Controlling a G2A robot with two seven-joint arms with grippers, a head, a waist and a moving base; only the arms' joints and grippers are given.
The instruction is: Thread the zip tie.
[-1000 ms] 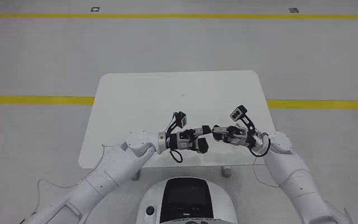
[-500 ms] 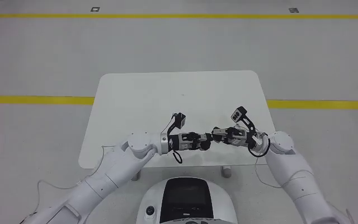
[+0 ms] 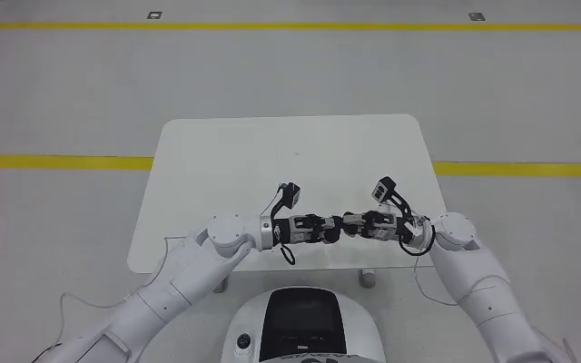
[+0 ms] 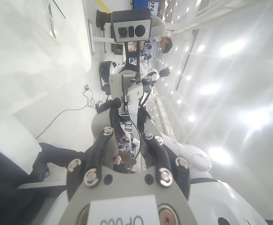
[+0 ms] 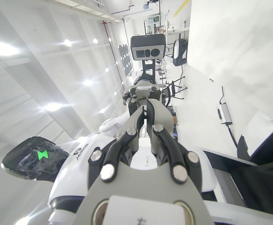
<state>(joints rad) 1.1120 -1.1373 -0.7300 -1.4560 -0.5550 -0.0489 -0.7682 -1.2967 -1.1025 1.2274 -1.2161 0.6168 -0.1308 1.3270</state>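
Left gripper [image 3: 335,225] part open, thin black strand [image 4: 139,137] between its fingers, right gripper [image 3: 348,221] nearly closed, contents unclear, tips meeting over white table [image 3: 227,181]

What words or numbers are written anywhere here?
"JARVIS" reads whole, sideways on the white robot body.
White label, upside down: cut off by the picture's edge, not readable whole.
Blue sign in the room behind: cut off, unreadable.
Floor plates: too small to read.
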